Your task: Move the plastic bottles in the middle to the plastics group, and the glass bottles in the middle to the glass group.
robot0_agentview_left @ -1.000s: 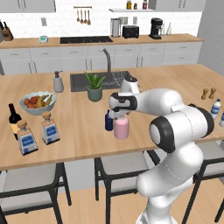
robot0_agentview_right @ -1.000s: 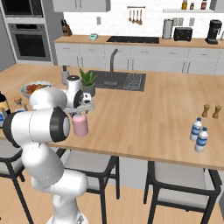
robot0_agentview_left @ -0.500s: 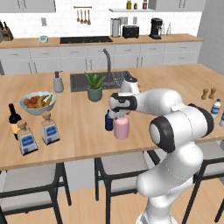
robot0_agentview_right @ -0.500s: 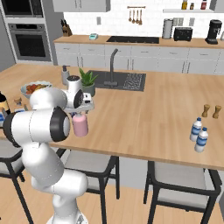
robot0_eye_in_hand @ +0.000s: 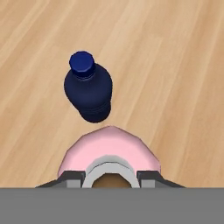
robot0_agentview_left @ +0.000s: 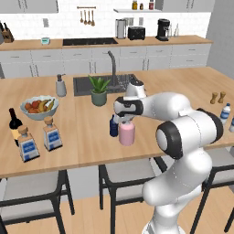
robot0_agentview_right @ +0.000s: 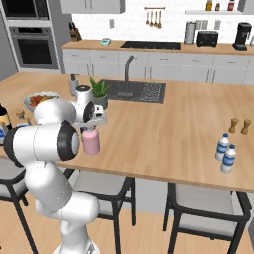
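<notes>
Grasp step: gripper (robot0_eye_in_hand: 107,176) clamped on neck of pink bottle (robot0_agentview_left: 126,133), bottle standing on counter (robot0_agentview_left: 82,132) near front edge, mid-length.

Navy bottle (robot0_agentview_left: 113,126) just beside it, toward the sink. Next, as judged: lift straight up to clear navy bottle, carry to glass group (robot0_agentview_left: 28,145) at counter's left end by wine bottle (robot0_agentview_left: 14,123). Plastics (robot0_agentview_right: 225,153) sit at right end by shakers (robot0_agentview_right: 238,125). Farther back: plant (robot0_agentview_left: 98,90), sink (robot0_agentview_left: 106,83), fruit bowl (robot0_agentview_left: 39,107); back wall has cabinets, stove, coffee maker.
</notes>
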### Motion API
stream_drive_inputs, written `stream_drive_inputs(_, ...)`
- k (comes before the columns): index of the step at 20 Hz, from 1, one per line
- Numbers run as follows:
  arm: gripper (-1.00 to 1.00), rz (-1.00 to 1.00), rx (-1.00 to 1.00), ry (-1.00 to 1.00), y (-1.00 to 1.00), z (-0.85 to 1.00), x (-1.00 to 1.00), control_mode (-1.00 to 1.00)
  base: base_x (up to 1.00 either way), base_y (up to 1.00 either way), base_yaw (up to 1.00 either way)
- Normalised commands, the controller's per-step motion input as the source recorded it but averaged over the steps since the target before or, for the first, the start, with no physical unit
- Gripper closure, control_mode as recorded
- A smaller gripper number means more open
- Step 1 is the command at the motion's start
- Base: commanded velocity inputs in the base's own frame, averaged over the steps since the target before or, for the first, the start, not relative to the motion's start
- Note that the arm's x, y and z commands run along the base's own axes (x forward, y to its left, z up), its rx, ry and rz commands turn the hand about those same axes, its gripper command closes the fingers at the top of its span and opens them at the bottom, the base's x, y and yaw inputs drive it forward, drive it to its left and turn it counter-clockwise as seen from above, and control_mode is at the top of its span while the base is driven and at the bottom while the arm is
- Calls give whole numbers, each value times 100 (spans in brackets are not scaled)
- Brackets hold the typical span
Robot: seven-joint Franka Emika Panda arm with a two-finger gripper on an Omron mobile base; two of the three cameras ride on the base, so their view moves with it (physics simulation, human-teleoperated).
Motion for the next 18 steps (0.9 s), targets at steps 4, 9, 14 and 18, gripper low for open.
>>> stream_drive_inputs(4,100,0,0,0,0,6,-24,-100,0,0,0)
stream_drive_inputs(9,100,0,0,0,0,37,-76,-100,0,0,0)
stream_drive_inputs(14,100,1,0,-3,21,43,-72,-100,0,0,0)
stream_drive_inputs(18,100,5,0,-2,56,33,-51,-100,0,0,0)
